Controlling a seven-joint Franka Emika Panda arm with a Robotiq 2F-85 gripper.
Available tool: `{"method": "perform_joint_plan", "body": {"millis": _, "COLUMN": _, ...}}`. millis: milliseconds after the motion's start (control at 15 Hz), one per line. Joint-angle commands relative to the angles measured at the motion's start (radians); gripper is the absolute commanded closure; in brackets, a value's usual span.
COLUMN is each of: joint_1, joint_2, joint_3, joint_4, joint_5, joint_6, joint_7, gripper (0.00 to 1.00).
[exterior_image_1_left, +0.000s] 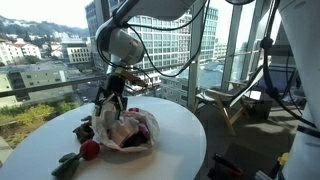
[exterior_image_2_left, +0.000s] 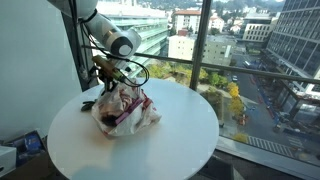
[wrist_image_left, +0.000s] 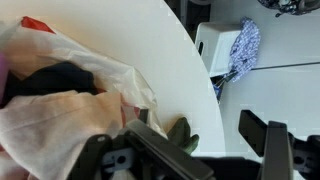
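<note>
A crumpled clear plastic bag (exterior_image_1_left: 125, 130) with pink and dark things inside lies on the round white table (exterior_image_1_left: 180, 130); it also shows in the other exterior view (exterior_image_2_left: 125, 108) and in the wrist view (wrist_image_left: 60, 110). My gripper (exterior_image_1_left: 110, 100) hangs over the bag's edge, also seen from the other side (exterior_image_2_left: 108, 80). In the wrist view the gripper (wrist_image_left: 205, 150) is open, with a dark green leafy thing (wrist_image_left: 183, 133) on the table between its fingers. A red round thing (exterior_image_1_left: 90, 150) and a dark green thing (exterior_image_1_left: 68, 163) lie beside the bag.
The table edge (wrist_image_left: 205, 75) runs close by the gripper. Past it on the floor stand a white box (wrist_image_left: 215, 45) and a blue-and-white cloth (wrist_image_left: 243, 45). Tall windows ring the table (exterior_image_2_left: 215, 50). A wooden chair (exterior_image_1_left: 225, 105) stands nearby.
</note>
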Motion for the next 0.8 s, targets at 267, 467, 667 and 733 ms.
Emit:
{"method": "perform_joint_plan", "body": {"millis": 267, "joint_1": 0.085, "joint_2": -0.106, "joint_3": -0.091, "joint_4": -0.035, "joint_5": -0.225, "joint_6": 0.002, "joint_7": 0.297, "gripper": 0.00}}
{"method": "perform_joint_plan", "body": {"millis": 467, "joint_1": 0.108, "joint_2": -0.127, "joint_3": -0.105, "joint_4": -0.050, "joint_5": -0.299, "joint_6": 0.003, "joint_7": 0.387, "gripper": 0.00}}
{"method": "perform_joint_plan", "body": {"millis": 667, "joint_1": 0.124, "joint_2": -0.134, "joint_3": -0.110, "joint_4": -0.067, "joint_5": -0.350, "joint_6": 0.018, "joint_7": 0.438, "gripper": 0.00}}
{"method": "perform_joint_plan", "body": {"millis": 733, "joint_1": 0.126, "joint_2": -0.136, "joint_3": -0.110, "joint_4": -0.073, "joint_5": -0.364, "joint_6": 0.023, "joint_7": 0.450, "gripper": 0.00}}
